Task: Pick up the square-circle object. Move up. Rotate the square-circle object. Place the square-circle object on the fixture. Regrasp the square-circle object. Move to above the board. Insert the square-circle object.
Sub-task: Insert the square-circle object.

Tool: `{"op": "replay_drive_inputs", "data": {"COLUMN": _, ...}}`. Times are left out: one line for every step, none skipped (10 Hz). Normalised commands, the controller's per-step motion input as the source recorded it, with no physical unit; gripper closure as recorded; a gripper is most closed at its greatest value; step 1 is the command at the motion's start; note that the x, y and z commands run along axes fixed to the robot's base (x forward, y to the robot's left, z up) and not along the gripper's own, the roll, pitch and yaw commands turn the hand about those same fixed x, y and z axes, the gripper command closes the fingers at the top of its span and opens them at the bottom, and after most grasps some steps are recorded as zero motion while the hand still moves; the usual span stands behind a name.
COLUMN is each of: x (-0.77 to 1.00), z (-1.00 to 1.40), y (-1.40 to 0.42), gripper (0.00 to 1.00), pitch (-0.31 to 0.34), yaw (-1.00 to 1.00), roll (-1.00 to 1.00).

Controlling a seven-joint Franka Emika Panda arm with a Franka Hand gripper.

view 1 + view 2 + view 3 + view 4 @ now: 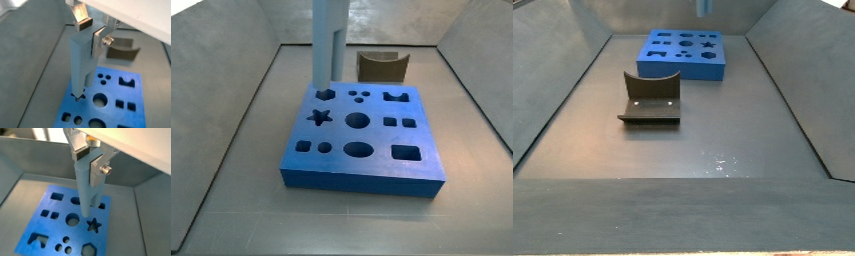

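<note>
My gripper (91,31) is shut on the upper end of the square-circle object (80,65), a long light blue-grey peg that hangs upright below the fingers. In both wrist views the peg (85,190) points down at the blue board (57,230), its tip near the star hole (93,224). In a side view the peg (327,40) ends just above the board's (378,137) far edge, and the gripper is out of frame. The dark fixture (381,66) stands behind the board with nothing in it.
Grey walls surround the bin floor on all sides. In a side view the fixture (649,100) sits on the floor in front of the board (653,52), with only the peg's lower end (706,6) showing at the frame's top edge.
</note>
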Motion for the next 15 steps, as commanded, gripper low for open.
{"op": "replay_drive_inputs", "data": {"x": 0.0, "z": -0.05, "y": -0.11, "gripper": 1.0, "pitch": 0.0, "yaw": -0.98, "roll": 0.01}}
{"op": "replay_drive_inputs", "data": {"x": 0.0, "z": -0.01, "y": -0.17, "gripper": 1.0, "pitch": 0.0, "yaw": -0.94, "roll": 0.05}}
{"op": "replay_drive_inputs", "data": {"x": 0.0, "z": -0.07, "y": -0.36, "gripper": 1.0, "pitch": 0.0, "yaw": -0.84, "roll": 0.0}}
{"op": "replay_drive_inputs", "data": {"x": 0.01, "z": -0.13, "y": -0.43, "gripper": 1.0, "pitch": 0.0, "yaw": -0.8, "roll": 0.0}}
{"op": "replay_drive_inputs", "data": {"x": 0.0, "z": -0.23, "y": -0.33, "gripper": 1.0, "pitch": -0.14, "yaw": -0.85, "roll": 0.0}}
{"op": "replay_drive_inputs", "data": {"x": 0.0, "z": -0.28, "y": -0.21, "gripper": 1.0, "pitch": -0.194, "yaw": -0.93, "roll": -0.03}}
{"op": "replay_drive_inputs", "data": {"x": 0.0, "z": -0.34, "y": -0.03, "gripper": 1.0, "pitch": -0.154, "yaw": -1.0, "roll": -0.06}}
{"op": "replay_drive_inputs", "data": {"x": 0.0, "z": -0.35, "y": -0.02, "gripper": 1.0, "pitch": -0.149, "yaw": -1.0, "roll": -0.06}}
{"op": "replay_drive_inputs", "data": {"x": 0.0, "z": -0.34, "y": -0.02, "gripper": 1.0, "pitch": -0.131, "yaw": -1.0, "roll": -0.07}}
{"op": "replay_drive_inputs", "data": {"x": 0.0, "z": -0.33, "y": -0.03, "gripper": 1.0, "pitch": -0.106, "yaw": -1.0, "roll": -0.08}}
{"op": "replay_drive_inputs", "data": {"x": 0.0, "z": -0.33, "y": -0.1, "gripper": 1.0, "pitch": -0.066, "yaw": -0.99, "roll": -0.03}}
{"op": "replay_drive_inputs", "data": {"x": 0.0, "z": -0.3, "y": -0.27, "gripper": 1.0, "pitch": -0.077, "yaw": -0.88, "roll": 0.0}}
{"op": "replay_drive_inputs", "data": {"x": 0.0, "z": -0.22, "y": -0.42, "gripper": 1.0, "pitch": -0.063, "yaw": -0.75, "roll": 0.0}}
{"op": "replay_drive_inputs", "data": {"x": 0.01, "z": -0.2, "y": -0.48, "gripper": 1.0, "pitch": -0.04, "yaw": -0.68, "roll": 0.0}}
{"op": "replay_drive_inputs", "data": {"x": 0.0, "z": -0.06, "y": -0.38, "gripper": 1.0, "pitch": 0.0, "yaw": -0.77, "roll": 0.0}}
